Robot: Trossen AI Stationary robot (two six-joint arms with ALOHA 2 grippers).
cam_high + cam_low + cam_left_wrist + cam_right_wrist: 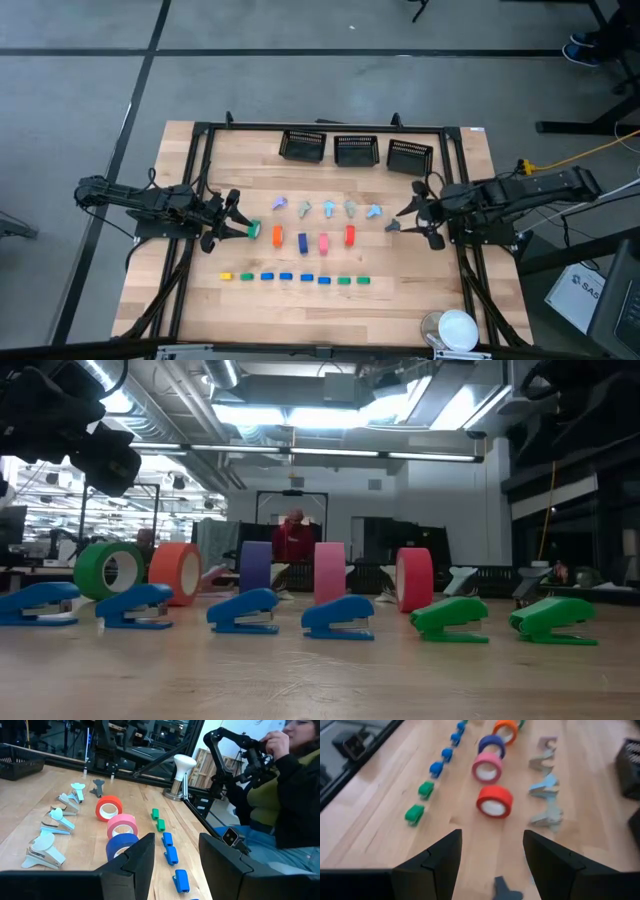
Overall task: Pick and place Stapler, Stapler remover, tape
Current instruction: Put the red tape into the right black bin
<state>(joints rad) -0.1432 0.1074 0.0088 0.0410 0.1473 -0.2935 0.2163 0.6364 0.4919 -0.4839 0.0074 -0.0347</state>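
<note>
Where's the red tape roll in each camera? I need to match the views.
High view: red tape roll, right end of the roll row.
Low view: rightmost roll.
Left wrist view: farthest roll.
Right wrist view: nearest roll.
Shared landmark: the pink tape roll next to it.

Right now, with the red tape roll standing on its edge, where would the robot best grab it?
Probably from above, across its top. The red tape roll stands upright with its flat faces turned toward the two arms, so the open right gripper, the nearer one, could pinch those two faces.
</note>
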